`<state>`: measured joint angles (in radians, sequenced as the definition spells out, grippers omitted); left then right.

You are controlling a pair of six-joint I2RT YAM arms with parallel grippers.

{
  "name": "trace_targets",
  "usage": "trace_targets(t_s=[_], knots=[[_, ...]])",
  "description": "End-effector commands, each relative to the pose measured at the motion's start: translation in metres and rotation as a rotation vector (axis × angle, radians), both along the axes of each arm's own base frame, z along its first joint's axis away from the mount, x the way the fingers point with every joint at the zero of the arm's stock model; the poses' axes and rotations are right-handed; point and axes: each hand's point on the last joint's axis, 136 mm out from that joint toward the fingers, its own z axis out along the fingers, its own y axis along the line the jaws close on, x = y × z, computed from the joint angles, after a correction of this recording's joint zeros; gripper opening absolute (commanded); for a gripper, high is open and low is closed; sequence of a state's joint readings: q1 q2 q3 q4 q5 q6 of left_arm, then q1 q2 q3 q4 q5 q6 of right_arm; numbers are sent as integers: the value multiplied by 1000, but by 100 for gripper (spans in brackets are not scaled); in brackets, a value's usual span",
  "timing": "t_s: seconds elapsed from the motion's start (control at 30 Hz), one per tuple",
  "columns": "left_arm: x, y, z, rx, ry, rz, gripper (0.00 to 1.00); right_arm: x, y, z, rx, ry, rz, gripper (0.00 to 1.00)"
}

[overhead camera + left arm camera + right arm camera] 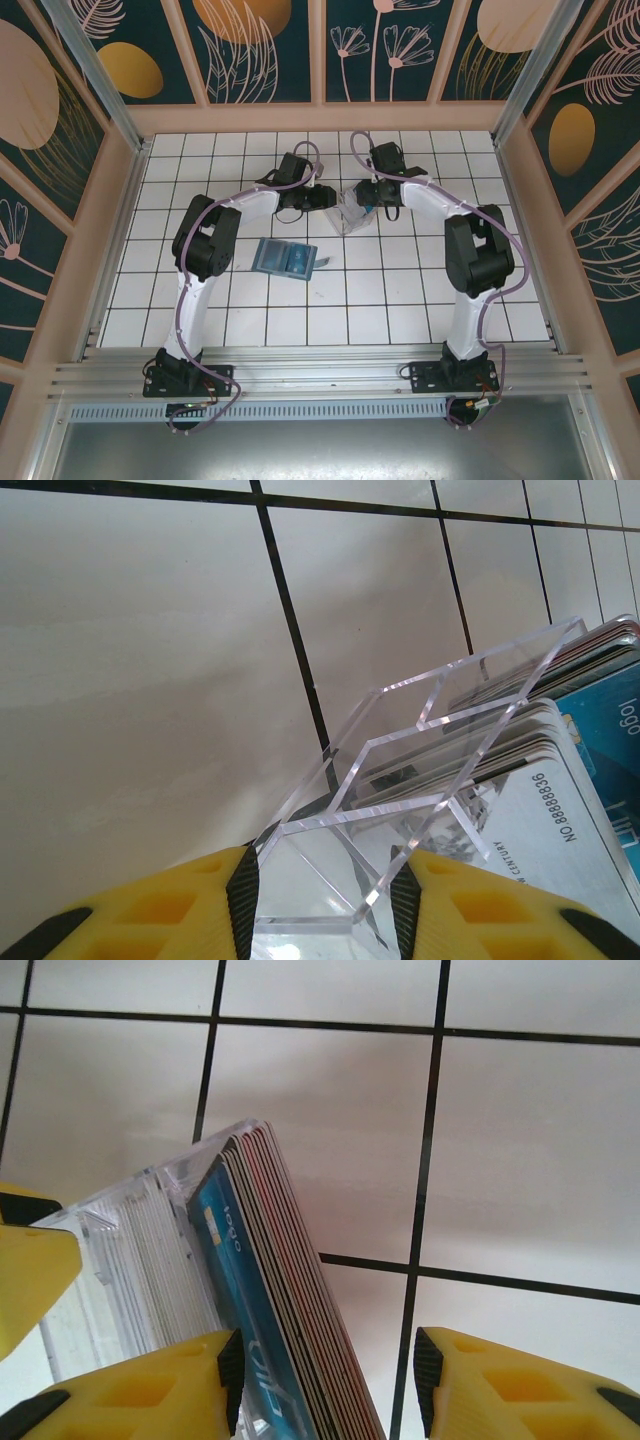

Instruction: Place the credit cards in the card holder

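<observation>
The white tiled table is flat, smooth and shiny. Near its middle lies the soft teal folding card holder, open like a little book and well apart from both grippers. It looks floppy, so I think it may slide or bend when a card is pushed in.

Farther back is the clear hard plastic box, see-through with straight sharp edges. The left gripper has a yellow finger on each side of one end of the box and seems to be pinching it.

The thin flat plastic credit cards stand on edge in the box, packed close like pages. The right gripper is spread wide around the pack, with one finger close to it and a gap at the other.

The cards are likely light, stiff and slippery. It would be best to pinch one by its two flat faces, near the free edge. The bright blue card sits on the outside of the pack, so it looks the easiest to take.
</observation>
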<state>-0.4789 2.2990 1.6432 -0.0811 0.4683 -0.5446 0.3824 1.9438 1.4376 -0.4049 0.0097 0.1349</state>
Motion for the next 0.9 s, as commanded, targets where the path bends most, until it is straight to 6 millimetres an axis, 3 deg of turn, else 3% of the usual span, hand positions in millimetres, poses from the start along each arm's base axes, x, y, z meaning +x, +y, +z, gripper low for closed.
trace_targets(t_s=[0.0,0.13,0.53,0.87], knots=[[-30,16,-43,90,151,2,42,-2,-4,-13,-55,37,3,52],[-31,16,-44,91,151,0,42,0,-10,-15,-70,35,-23,51],[-31,16,-45,89,154,5,42,7,-25,27,-56,-50,-63,51],[-31,16,-45,91,154,4,42,4,-21,26,-30,-41,-47,46]])
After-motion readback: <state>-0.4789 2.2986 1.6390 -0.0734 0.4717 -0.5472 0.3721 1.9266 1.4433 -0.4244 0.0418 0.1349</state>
